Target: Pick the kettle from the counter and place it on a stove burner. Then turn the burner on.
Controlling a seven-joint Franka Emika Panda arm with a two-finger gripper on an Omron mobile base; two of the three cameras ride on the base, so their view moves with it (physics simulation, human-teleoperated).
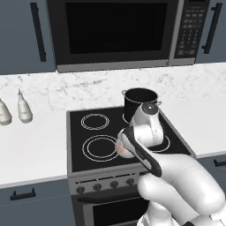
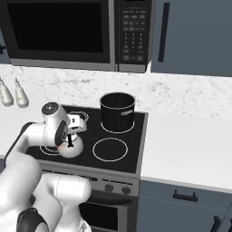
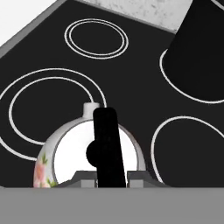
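The small cream-white kettle with reddish flower marks hangs from its black arched handle, and my gripper is shut on that handle. Seen from the hand, the kettle overlaps the right rim of the large double-ring stove burner. In the left base view the kettle peeks out from behind my arm, just right of the burner. From the right base camera the kettle is at the cooktop's front, under my gripper. Whether it rests on the glass I cannot tell. The white counter flanks the stove.
A tall black pot stands on the back right burner, close behind my hand. A single-ring circle lies front right and a smaller double ring back left. Two pale shakers stand on the left counter. Stove knobs line the front panel.
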